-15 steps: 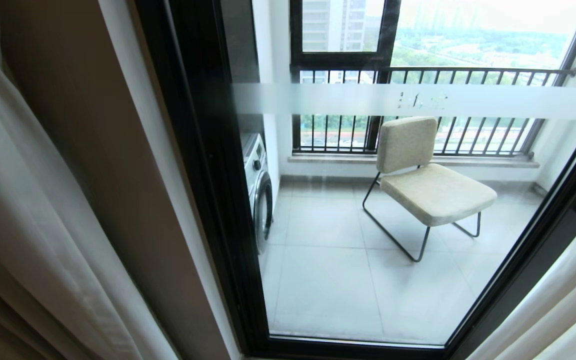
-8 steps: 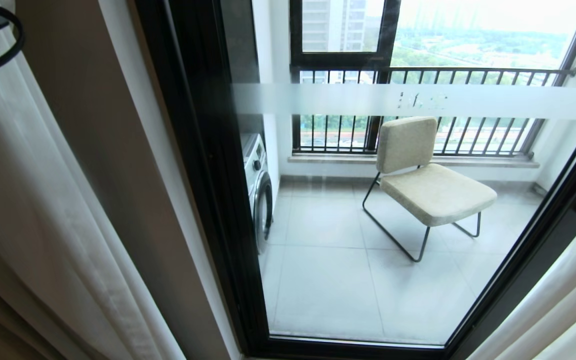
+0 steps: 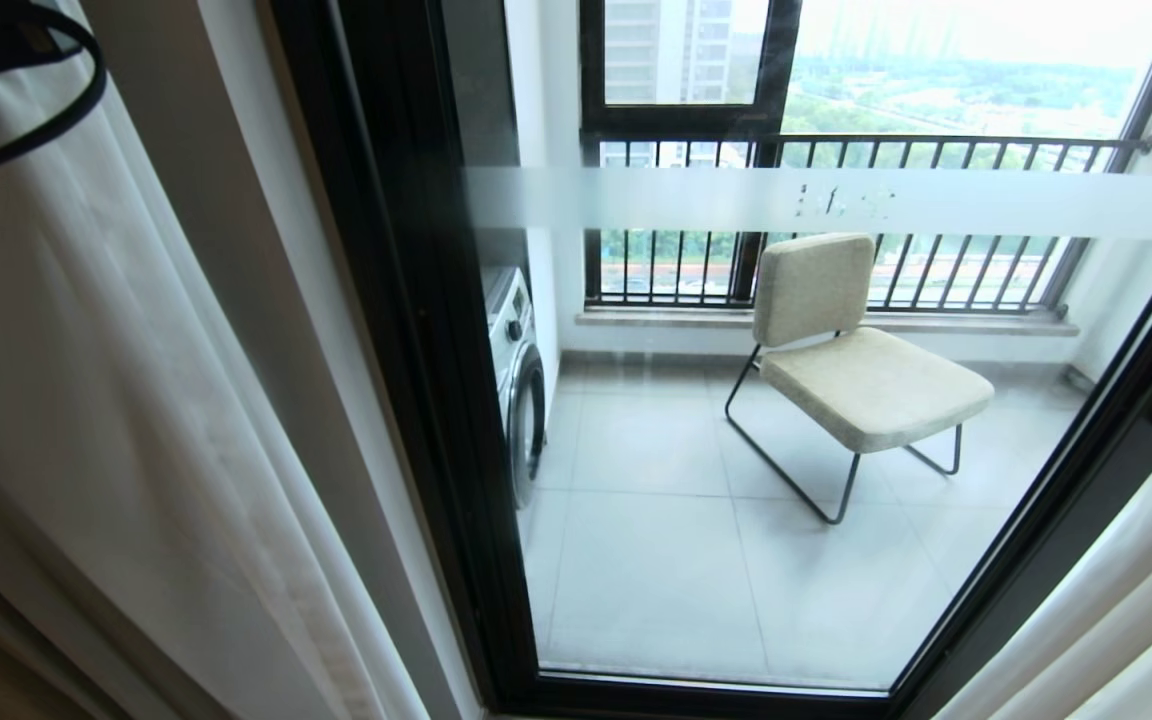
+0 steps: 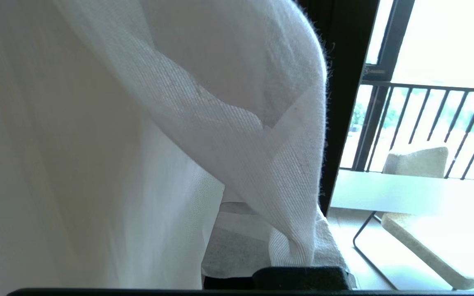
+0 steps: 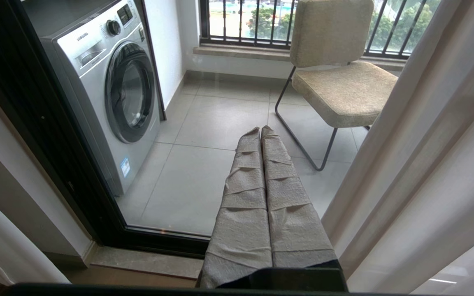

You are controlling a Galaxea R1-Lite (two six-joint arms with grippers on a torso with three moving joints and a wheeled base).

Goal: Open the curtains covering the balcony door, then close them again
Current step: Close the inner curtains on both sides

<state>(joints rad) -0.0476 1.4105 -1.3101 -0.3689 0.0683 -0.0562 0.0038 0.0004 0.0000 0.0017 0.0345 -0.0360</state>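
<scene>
**Sheer caught at the balcony door**

The left gripper is clamped on a twisted fold of the white sheer of the curtains, bunched left of the uncovered balcony door. The right gripper hangs low before the glass, wrapped fingers pressed together, holding nothing. A chair stands outside.

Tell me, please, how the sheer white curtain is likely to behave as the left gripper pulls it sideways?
Probably floppy: the sheer curtain folds and bunches where the left gripper pinches it. Likely light, since daylight shows through its weave. It may slip free, because only a narrow twisted fold sits in the grip.
</scene>
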